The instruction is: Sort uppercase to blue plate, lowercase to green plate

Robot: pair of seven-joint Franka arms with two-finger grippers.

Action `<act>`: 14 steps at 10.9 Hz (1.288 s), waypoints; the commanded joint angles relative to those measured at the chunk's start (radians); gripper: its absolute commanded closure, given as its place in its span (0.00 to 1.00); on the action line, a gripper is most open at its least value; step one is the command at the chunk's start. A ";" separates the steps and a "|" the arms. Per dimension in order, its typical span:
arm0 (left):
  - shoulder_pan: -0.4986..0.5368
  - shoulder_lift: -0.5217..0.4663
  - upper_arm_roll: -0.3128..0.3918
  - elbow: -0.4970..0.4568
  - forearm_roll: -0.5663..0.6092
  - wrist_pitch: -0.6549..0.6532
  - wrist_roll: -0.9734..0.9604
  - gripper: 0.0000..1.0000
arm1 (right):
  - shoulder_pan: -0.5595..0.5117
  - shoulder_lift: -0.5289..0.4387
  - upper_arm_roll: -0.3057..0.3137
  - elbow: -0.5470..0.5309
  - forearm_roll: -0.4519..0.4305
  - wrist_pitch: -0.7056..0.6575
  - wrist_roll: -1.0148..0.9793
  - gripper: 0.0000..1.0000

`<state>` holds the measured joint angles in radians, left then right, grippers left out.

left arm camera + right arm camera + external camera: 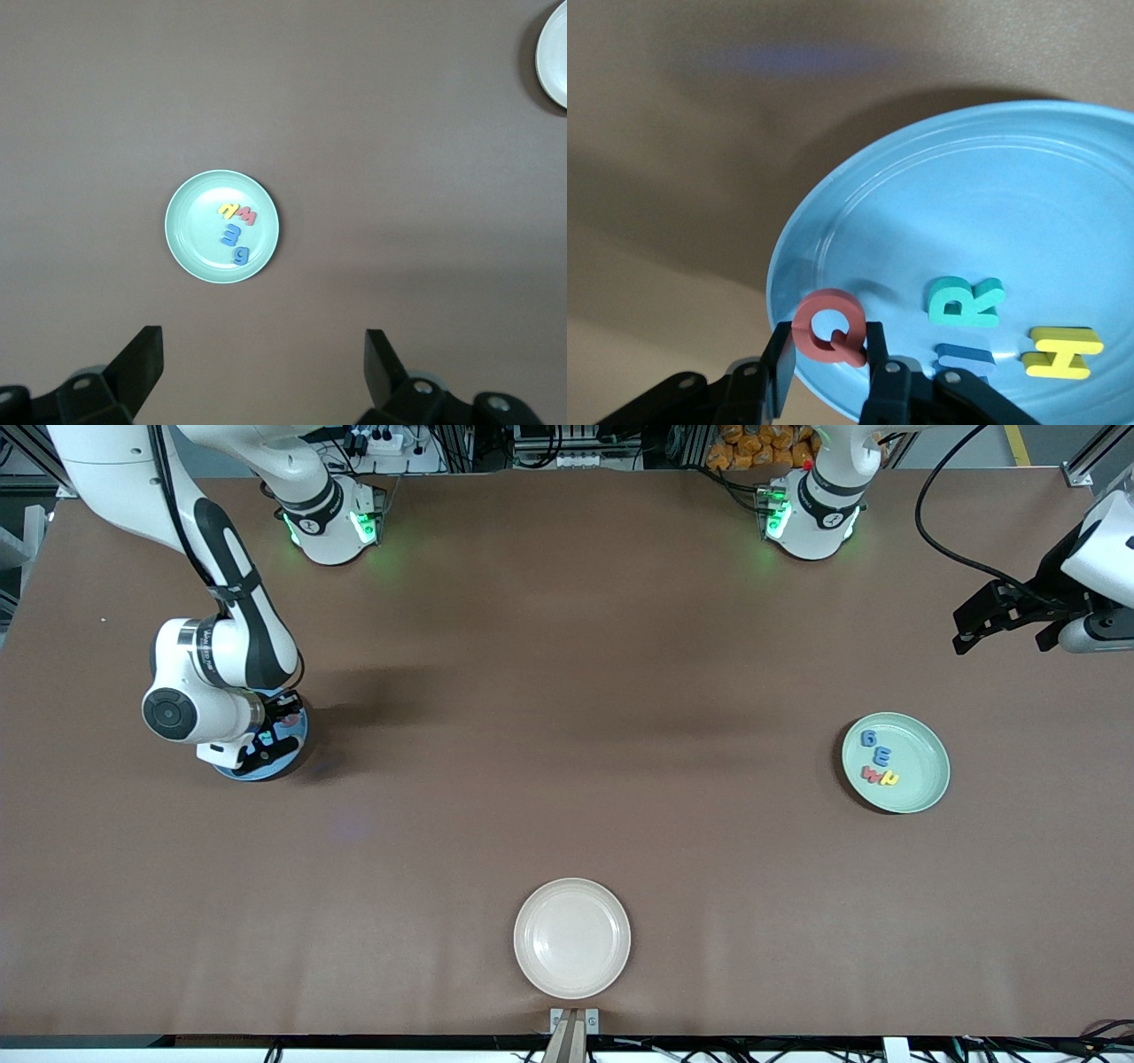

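Note:
My right gripper (828,350) hangs low over the blue plate (992,204), at the rim, opening to let go of the red Q (829,328), which stands upright between its fingers. A green R (964,301), a yellow H (1063,351) and a partly hidden blue W (966,361) lie in that plate. In the front view the right gripper (275,731) covers most of the blue plate (266,771). The green plate (921,779) holds a blue g (869,737), a second blue letter (881,756), a red w (873,776) and a yellow letter (889,779). My left gripper (966,631) waits open high over the table, with the green plate (190,257) under it.
A cream plate (571,937) with nothing in it sits near the table edge closest to the front camera, and shows at the border of the left wrist view as the cream plate (554,53). The brown table (567,717) lies bare between the plates.

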<state>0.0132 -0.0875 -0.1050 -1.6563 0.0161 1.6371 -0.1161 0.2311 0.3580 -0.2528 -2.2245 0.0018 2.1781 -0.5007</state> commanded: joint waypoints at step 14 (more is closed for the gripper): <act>0.007 -0.005 0.002 -0.005 -0.004 0.007 -0.004 0.00 | -0.036 -0.102 0.015 0.531 0.014 -0.493 0.175 0.06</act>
<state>0.0140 -0.0869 -0.1017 -1.6569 0.0161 1.6377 -0.1161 0.2213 0.2762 -0.2617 -1.7568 0.0158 1.7439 -0.3607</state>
